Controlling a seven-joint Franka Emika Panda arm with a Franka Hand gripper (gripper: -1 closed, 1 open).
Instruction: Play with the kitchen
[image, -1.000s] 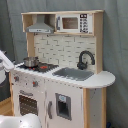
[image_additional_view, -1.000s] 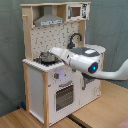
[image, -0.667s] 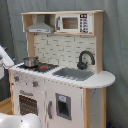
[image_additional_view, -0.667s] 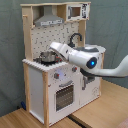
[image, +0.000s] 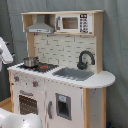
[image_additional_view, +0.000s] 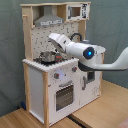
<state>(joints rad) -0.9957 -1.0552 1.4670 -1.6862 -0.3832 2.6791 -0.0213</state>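
Note:
The kitchen (image: 65, 85) is a white and light-wood toy unit, seen in both exterior views. Its black stovetop (image: 46, 67) has red burners, and a small metal pot (image: 31, 61) stands on it. A grey sink (image: 74, 74) and black faucet (image: 85, 59) sit to the first exterior view's right. In the second exterior view the kitchen (image_additional_view: 37, 85) is seen from its stove end. There my white arm (image_additional_view: 80, 50) reaches in from the second exterior view's right. My gripper (image_additional_view: 52, 37) hangs in front of the stove, higher than the pot (image_additional_view: 47, 56), apart from it.
A range hood (image: 40, 25) and a small microwave (image: 75, 22) top the unit, the hood over the stove. The oven door (image: 29, 102) and knobs (image_additional_view: 56, 76) face front. Part of my arm (image: 4, 50) shows at the first exterior view's left edge. A wooden surface lies under the unit.
In the second exterior view my gripper has risen from just above the pot's height toward the range hood. The pot and kitchen have not moved.

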